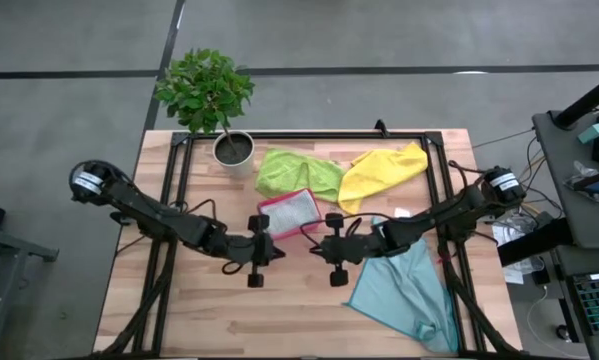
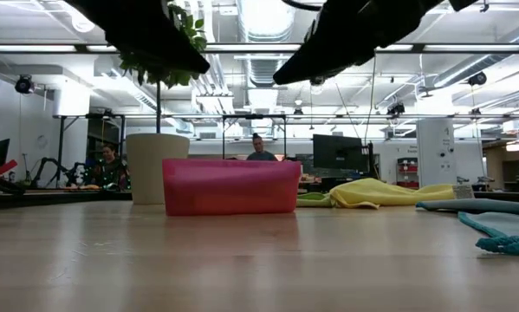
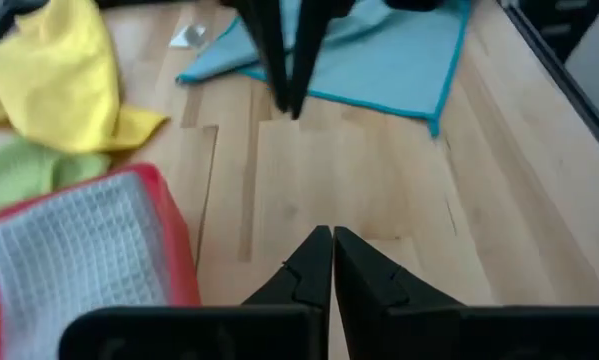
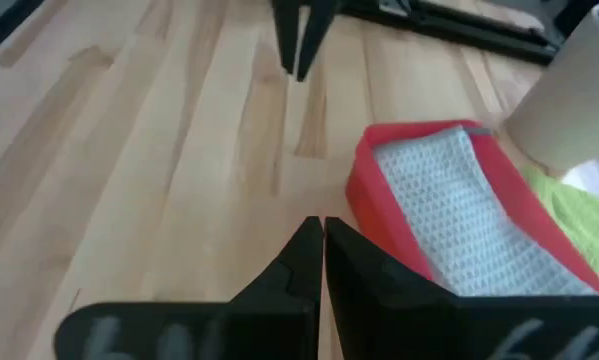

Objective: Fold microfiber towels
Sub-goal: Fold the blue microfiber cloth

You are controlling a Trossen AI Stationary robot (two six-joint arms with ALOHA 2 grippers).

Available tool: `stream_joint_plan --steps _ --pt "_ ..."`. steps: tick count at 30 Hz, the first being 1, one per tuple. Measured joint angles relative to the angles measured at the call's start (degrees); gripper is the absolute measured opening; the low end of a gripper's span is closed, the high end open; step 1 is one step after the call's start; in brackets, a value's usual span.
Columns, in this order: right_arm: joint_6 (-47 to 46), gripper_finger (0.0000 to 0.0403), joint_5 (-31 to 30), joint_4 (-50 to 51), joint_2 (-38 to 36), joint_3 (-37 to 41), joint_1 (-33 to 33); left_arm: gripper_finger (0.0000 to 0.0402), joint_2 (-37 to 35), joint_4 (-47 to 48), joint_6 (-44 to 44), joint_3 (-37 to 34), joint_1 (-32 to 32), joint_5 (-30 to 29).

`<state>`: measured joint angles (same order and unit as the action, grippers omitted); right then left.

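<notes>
A pale grey towel (image 1: pixel 293 211) lies folded inside the pink tray (image 1: pixel 272 209), just beyond the tips of both grippers, which meet nose to nose at mid-table. Only the wrist views show its waffle weave filling the tray; the low view shows just the tray's pink wall (image 2: pixel 230 186) and nothing inside.

The teal-blue towel (image 1: pixel 409 290) lies spread flat beneath and behind the right gripper (image 1: pixel 317 247), running to the table's near right corner. In the left wrist view it (image 3: pixel 379 55) appears beyond the right gripper's closed tips (image 3: pixel 287 100). The yellow towel (image 1: pixel 381 172) is crumpled beyond the right gripper, and the lime green towel (image 1: pixel 297 172) lies bunched past the tray, touching the yellow one. The low view shows them only as low heaps behind the tray.

The left gripper (image 1: pixel 278 248) hovers with its jaws pressed together, holding nothing; its own wrist view shows the fingers (image 3: pixel 309 270) touching. The right gripper's jaws are likewise together and empty.

A potted plant (image 1: pixel 207 95) stands at the table's far left, well beyond the left gripper. The low view alone shows people (image 2: pixel 261 148) seated in the room behind.
</notes>
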<state>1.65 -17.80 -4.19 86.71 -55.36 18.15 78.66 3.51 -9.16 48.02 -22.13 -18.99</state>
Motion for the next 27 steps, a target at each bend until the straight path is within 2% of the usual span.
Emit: stream_joint_plan --steps 4,11,13,14,16,17,19,21,24,27 --pt "1.9 0.0009 -0.3 -3.8 -0.2 2.1 -0.3 0.0000 -0.9 -0.2 2.5 -0.2 0.5 -2.7" --pt "0.0 0.0009 -1.6 -0.7 -0.5 3.2 -1.0 0.0000 -0.4 -0.2 2.1 -0.7 1.5 -5.7" --pt "-2.8 0.0009 -6.2 6.2 -1.4 3.1 -1.0 0.0000 -0.2 -0.4 2.1 -0.8 1.6 -5.7" --pt "-5.4 0.0009 -9.5 12.8 -2.1 2.7 -1.0 0.0000 0.0 -0.9 2.1 -0.8 1.6 -5.8" --pt "-14.9 0.0009 -15.0 32.7 -3.4 0.4 -1.1 0.0000 0.2 -2.0 2.1 -0.8 1.6 -5.9" --pt "-21.2 0.0009 -15.5 43.7 -3.8 -1.1 -1.6 0.0000 0.2 -2.5 2.0 -0.8 1.6 -6.0" --pt "-33.8 0.0009 -9.6 61.4 -4.5 -3.5 -3.1 0.0000 0.2 -3.6 2.1 -0.8 1.6 -6.1" --pt "-41.9 0.0009 -1.3 70.9 -5.3 -3.6 -4.2 0.0000 0.3 -4.6 2.1 -0.8 1.5 -7.4" --pt "-49.2 0.0009 2.1 73.6 -7.2 -1.4 -4.0 0.0000 0.3 -7.0 2.2 -0.9 1.6 -10.6" --pt "-51.8 0.0009 5.4 72.2 -10.0 0.8 -3.8 0.0000 0.3 -8.2 3.5 -0.9 1.6 -11.9"
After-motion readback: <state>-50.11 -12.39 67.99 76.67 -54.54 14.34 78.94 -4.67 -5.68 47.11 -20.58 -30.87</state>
